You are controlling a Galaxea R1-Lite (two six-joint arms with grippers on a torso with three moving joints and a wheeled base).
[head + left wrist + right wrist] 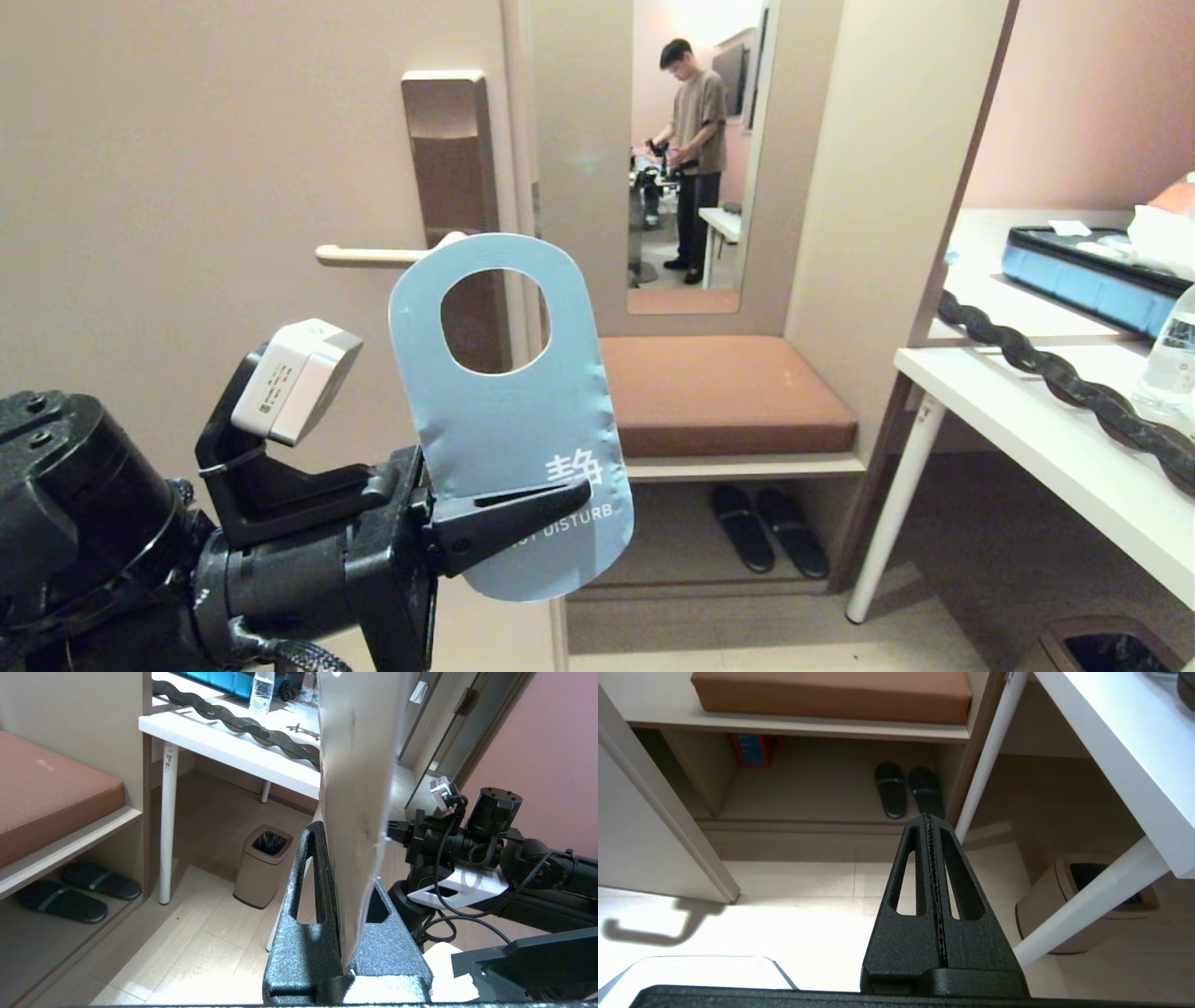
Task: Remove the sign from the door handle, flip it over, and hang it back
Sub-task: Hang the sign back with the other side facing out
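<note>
My left gripper (583,490) is shut on the lower part of the sign (509,411) and holds it upright, a little tilted. The sign's grey-blue side, with its white character, faces my head camera. Its oval hole shows the bronze lock plate (453,159) and the pale door edge behind it; no bar passes through. The cream door handle (373,254) juts left from the plate, level with the sign's top edge. In the left wrist view the sign's (357,788) pale side stands between the left gripper's (348,858) fingers. My right gripper (928,817) is shut and empty, well above the floor.
A brown bench cushion (719,392) lies right of the door, with black slippers (770,527) below. A white desk (1027,420) with a water bottle (1167,373) stands at right, a bin (261,865) under it. A mirror shows a person (695,149).
</note>
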